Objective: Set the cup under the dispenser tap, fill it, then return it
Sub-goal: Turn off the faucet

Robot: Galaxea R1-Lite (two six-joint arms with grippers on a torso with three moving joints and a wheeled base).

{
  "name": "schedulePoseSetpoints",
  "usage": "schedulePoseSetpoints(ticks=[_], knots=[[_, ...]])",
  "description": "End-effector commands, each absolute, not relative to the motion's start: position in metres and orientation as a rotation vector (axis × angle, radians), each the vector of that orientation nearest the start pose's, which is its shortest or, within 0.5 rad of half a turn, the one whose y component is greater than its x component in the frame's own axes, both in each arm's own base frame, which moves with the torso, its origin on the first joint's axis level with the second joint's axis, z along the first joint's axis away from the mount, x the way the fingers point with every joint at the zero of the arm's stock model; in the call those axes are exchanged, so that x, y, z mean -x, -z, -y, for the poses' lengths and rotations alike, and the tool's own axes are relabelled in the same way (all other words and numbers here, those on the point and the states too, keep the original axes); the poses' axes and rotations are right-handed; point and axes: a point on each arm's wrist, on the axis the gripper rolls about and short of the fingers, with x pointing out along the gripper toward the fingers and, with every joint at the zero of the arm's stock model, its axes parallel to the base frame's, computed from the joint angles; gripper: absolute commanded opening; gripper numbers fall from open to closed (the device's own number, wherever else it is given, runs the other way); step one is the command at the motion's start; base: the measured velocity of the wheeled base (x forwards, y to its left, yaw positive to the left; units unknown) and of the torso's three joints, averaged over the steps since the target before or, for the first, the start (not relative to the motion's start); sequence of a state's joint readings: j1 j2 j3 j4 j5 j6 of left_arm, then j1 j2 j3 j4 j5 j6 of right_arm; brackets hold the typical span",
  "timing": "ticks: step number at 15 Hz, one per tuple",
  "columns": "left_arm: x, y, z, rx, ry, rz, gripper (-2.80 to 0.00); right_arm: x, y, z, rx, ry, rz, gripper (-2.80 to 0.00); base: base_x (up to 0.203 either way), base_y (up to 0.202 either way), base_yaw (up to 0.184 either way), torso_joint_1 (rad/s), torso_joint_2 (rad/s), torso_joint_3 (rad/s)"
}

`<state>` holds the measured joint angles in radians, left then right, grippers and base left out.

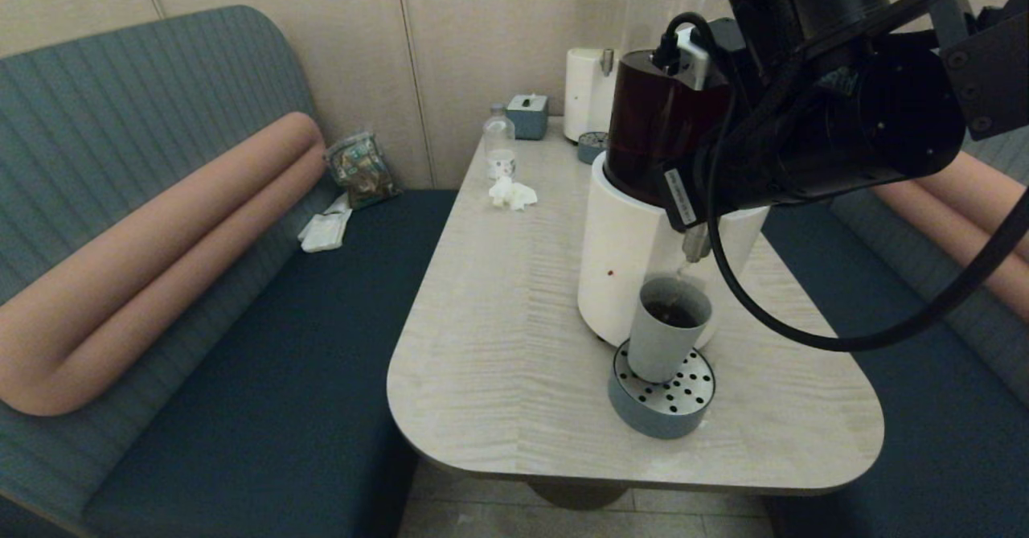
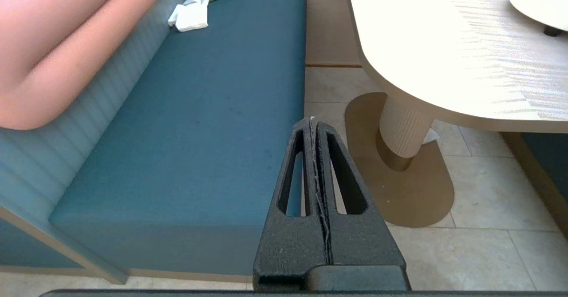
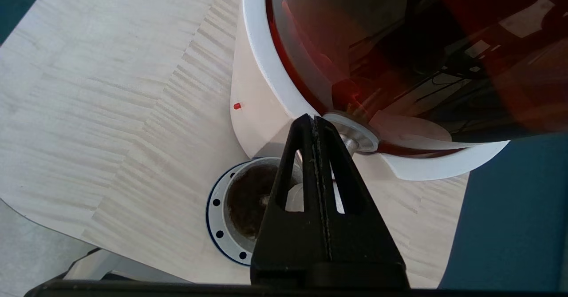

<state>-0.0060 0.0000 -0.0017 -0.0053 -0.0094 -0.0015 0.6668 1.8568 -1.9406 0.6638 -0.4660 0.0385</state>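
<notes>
The grey-blue cup (image 1: pixel 663 337) stands upright on the round drip tray (image 1: pixel 643 413), directly below the dispenser tap (image 1: pixel 695 242). Dark brown liquid shows inside the cup (image 3: pixel 248 199). The tap (image 3: pixel 355 132) juts from the white base (image 1: pixel 619 256) under the dark tank (image 1: pixel 651 128). My right arm (image 1: pixel 804 120) hangs over the tap. In the right wrist view, my right gripper (image 3: pixel 314 118) is shut, its tips against the tap's steel flange, nothing held. My left gripper (image 2: pixel 313 120) is shut and empty, parked low between bench and table.
At the table's far end stand a smaller pale dispenser (image 1: pixel 583 92), a second drip tray (image 1: pixel 592 145), a clear bottle (image 1: pixel 498 140), a tissue box (image 1: pixel 527 114) and a crumpled tissue (image 1: pixel 512 194). The blue bench (image 1: pixel 281 321) holds a snack bag (image 1: pixel 362 168).
</notes>
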Motion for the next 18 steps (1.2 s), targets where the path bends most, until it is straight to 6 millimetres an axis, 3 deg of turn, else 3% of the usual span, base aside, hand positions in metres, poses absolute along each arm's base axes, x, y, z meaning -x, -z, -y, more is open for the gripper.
schedulePoseSetpoints(ticks=[1, 13, 18], knots=[[0.0229, -0.0765, 0.0001, 0.002, 0.015, 0.008, -2.8, -0.2702, -0.3219, -0.2, 0.279, -0.184, -0.499, -2.8, 0.0, 0.0, 0.0, 0.0, 0.0, 0.0], [0.0228, -0.0766, 0.0001, 0.002, 0.015, 0.006, -2.8, -0.2733, -0.3156, -0.2027, 0.29, -0.171, -0.518, -2.8, 0.0, 0.0, 0.0, 0.0, 0.0, 0.0], [0.0229, -0.0765, 0.0001, 0.002, 0.015, 0.007, -2.8, -0.2666, -0.3252, -0.2044, 0.263, -0.2, -0.473, -2.8, 0.0, 0.0, 0.0, 0.0, 0.0, 0.0]])
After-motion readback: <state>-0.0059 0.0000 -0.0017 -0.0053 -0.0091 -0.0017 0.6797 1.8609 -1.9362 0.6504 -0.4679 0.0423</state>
